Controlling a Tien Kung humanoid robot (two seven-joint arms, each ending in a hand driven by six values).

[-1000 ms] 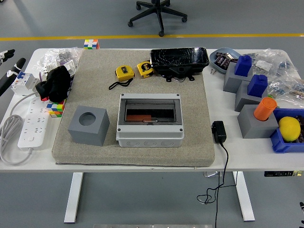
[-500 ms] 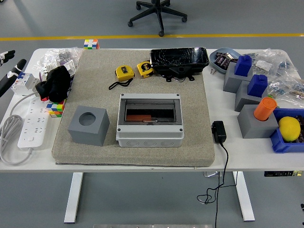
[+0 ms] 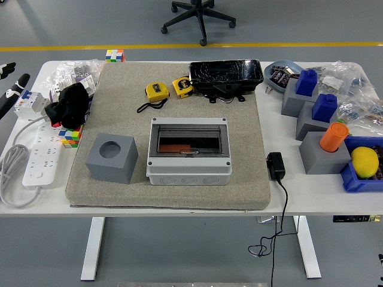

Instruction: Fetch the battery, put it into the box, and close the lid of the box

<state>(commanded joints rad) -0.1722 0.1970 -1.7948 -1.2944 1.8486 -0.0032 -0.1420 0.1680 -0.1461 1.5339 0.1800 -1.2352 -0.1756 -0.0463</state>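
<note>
Pale grey plastic box [image 3: 189, 149], dark tinted lid, orange-red patch inside, possibly battery. Beige felt mat [image 3: 167, 179]. Two yellow-black tape measures [image 3: 157, 91]. Grey cube [image 3: 111, 157] with a round hole. Multicoloured puzzle cube [image 3: 115, 55].

This looks like a robotics lab or workshop: a grey floor with a yellow line [image 3: 191, 45], an office chair [image 3: 198, 18], and a white counter [image 3: 179, 203] crowded with a power strip [image 3: 43, 156], tape measures [image 3: 157, 91], and bagged parts [image 3: 353, 89].
</note>
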